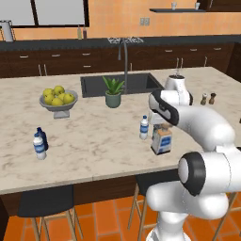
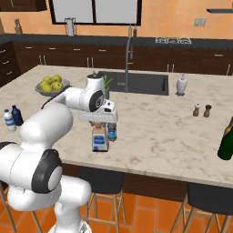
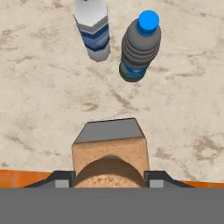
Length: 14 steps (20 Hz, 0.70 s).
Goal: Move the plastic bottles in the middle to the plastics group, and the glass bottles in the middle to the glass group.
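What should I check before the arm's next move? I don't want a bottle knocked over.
1. Gripper lined up over the flask: ok, the cork top sits between the fingertips.
2. Grip closed on the flask: cannot tell.
3. Flask upright on the counter: ok.
4. Pale bottle and dark grey bottle apart from the flask: ok, both stand clear of it.
5. Way toward the green bottle at the counter's right end: probably ok if the flask passes nearer than the shakers.
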Tool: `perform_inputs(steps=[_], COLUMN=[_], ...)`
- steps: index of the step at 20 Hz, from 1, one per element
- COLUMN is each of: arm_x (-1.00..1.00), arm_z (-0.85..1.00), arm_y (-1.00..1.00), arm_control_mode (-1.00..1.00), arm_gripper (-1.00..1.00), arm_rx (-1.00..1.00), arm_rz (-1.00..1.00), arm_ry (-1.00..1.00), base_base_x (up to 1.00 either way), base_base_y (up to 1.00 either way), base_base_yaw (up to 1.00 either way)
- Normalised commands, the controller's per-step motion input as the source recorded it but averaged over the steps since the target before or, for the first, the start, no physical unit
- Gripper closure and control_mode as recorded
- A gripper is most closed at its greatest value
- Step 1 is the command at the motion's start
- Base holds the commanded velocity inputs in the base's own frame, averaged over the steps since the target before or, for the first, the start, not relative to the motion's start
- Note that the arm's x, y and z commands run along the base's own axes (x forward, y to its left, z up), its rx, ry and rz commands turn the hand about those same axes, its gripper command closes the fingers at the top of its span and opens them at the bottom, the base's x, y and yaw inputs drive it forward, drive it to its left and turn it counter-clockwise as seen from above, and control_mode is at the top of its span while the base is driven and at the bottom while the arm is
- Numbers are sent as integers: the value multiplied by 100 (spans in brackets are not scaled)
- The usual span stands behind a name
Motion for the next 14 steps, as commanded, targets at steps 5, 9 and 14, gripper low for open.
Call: perform_inputs(steps=[5, 9, 14], arm_x=[-12, -4, -1], arm_z=[18, 16, 12], arm_y=[-79, -88, -95], arm_control_mode=[-100, -100, -100], arm_gripper=[100, 100, 100], arm_rx=[-3, -2, 0], arm_rz=[0, 0, 0], arm_ry=[-2, -1, 0], base_base_x=[0, 0, 0], base_base_y=[0, 0, 0], base_base_yaw=[0, 0, 0])
